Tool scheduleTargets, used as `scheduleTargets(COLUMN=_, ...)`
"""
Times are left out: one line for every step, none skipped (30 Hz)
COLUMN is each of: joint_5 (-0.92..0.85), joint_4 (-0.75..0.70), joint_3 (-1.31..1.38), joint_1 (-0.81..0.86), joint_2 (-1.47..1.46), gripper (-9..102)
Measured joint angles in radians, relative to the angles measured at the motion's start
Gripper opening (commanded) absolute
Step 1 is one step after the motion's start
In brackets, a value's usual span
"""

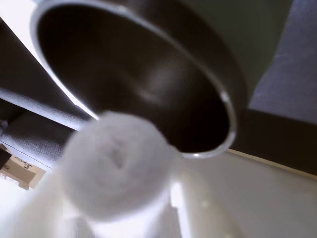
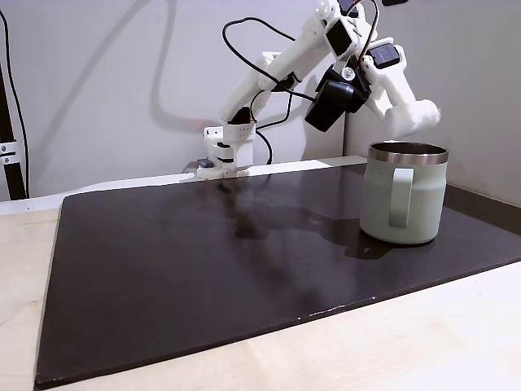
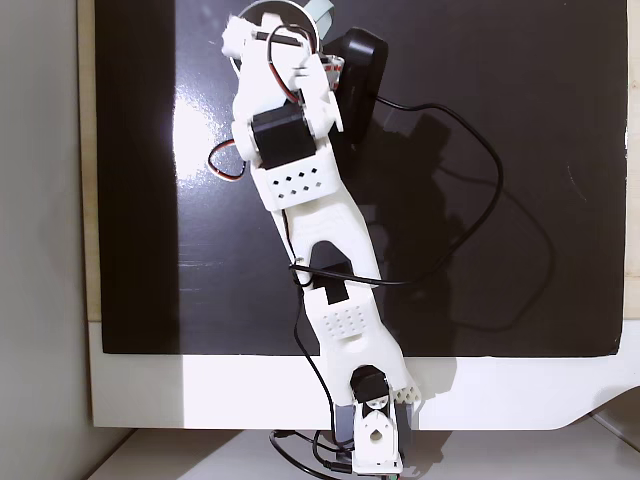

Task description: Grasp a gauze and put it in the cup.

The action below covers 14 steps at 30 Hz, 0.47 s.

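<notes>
In the wrist view the gauze [image 1: 116, 166] is a blurred white roll at lower centre, and my gripper is partly open around it, with its white fingers [image 1: 163, 215] blurred beneath. Just beyond it gapes the dark mouth of the cup [image 1: 148, 79] with its steel rim. In a fixed view the sage-green cup [image 2: 403, 195] stands upright on the right of the mat, handle facing the camera. There my gripper [image 2: 417, 116] hovers just above its rim. In the fixed view from above, the arm covers most of the cup [image 3: 322, 12] at the top edge.
A dark mat [image 2: 203, 269] covers the pale wooden table [image 2: 407, 342]. The arm's base [image 2: 226, 151] is at the mat's far edge by the grey wall. Black cables [image 3: 500, 230] loop over the mat beside the arm.
</notes>
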State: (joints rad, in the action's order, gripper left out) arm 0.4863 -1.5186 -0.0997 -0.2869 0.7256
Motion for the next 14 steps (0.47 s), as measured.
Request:
scheduleTargets(joint_5=0.0, joint_4=0.0, joint_3=0.0, joint_1=0.0, joint_2=0.0, gripper=38)
scheduleTargets(joint_5=0.0, joint_4=0.0, joint_3=0.0, joint_1=0.002, joint_2=0.0, gripper=38)
scheduleTargets(joint_5=0.0, joint_4=0.0, joint_3=0.0, joint_1=0.003, joint_2=0.0, gripper=38)
scheduleTargets(joint_5=0.0, joint_4=0.0, joint_3=0.0, joint_1=0.003, joint_2=0.0, gripper=38)
scheduleTargets(joint_5=0.0, joint_4=0.0, joint_3=0.0, joint_1=0.003, joint_2=0.0, gripper=38)
scheduleTargets(joint_5=0.0, joint_4=0.0, joint_3=0.0, joint_1=0.003, joint_2=0.0, gripper=38)
scheduleTargets(joint_5=0.0, joint_4=0.0, joint_3=0.0, joint_1=0.002, joint_2=0.0, gripper=38)
scheduleTargets(joint_5=0.0, joint_4=0.0, joint_3=0.0, joint_1=0.0, joint_2=0.0, gripper=38)
scheduleTargets(joint_5=0.0, joint_4=0.0, joint_3=0.0, joint_1=0.0, joint_2=0.0, gripper=38)
scheduleTargets(joint_5=0.0, joint_4=0.0, joint_3=0.0, joint_1=0.0, joint_2=0.0, gripper=38)
scheduleTargets(joint_5=0.0, joint_4=0.0, joint_3=0.0, joint_1=0.002, joint_2=0.0, gripper=38)
scheduleTargets(joint_5=0.0, joint_4=0.0, joint_3=0.0, joint_1=0.002, joint_2=0.0, gripper=38)
scheduleTargets(joint_5=0.0, joint_4=0.0, joint_3=0.0, joint_1=0.002, joint_2=0.0, gripper=38)
scheduleTargets(joint_5=0.0, joint_4=0.0, joint_3=0.0, joint_1=0.002, joint_2=0.0, gripper=38)
